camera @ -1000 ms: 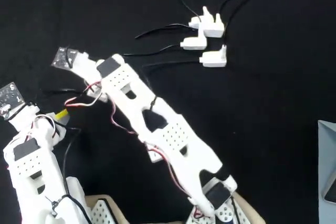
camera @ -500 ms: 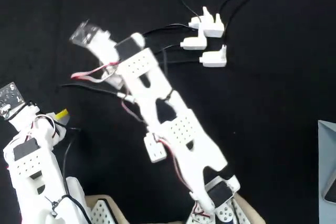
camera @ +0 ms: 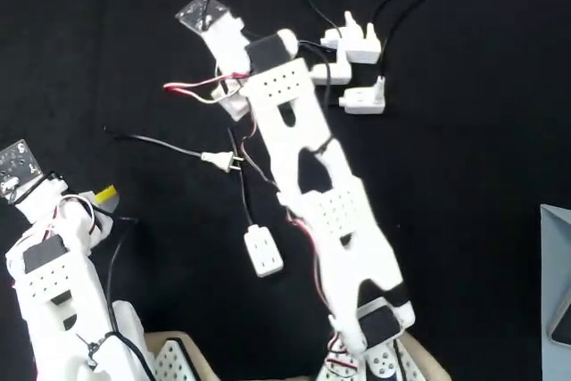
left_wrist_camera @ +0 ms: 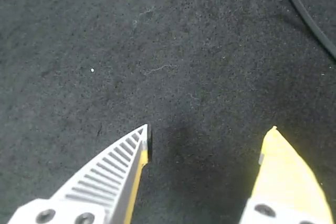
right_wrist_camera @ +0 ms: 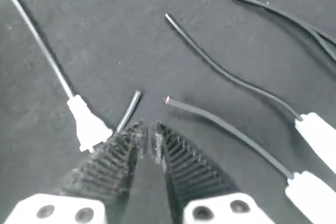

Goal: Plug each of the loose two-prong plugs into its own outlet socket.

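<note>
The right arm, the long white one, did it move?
Yes. The right arm swung across the black cloth, away from the left arm and toward the white outlet sockets at the far side.

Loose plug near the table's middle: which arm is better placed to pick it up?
Right. The right gripper hangs close beside the plug. The left gripper is over bare cloth near the table's edge, far from the plug.

Loose cords (right_wrist_camera: pixel 231 80) crowd the cloth (right_wrist_camera: pixel 210 14) ahead of the right tool (right_wrist_camera: pixel 148 129).
</note>
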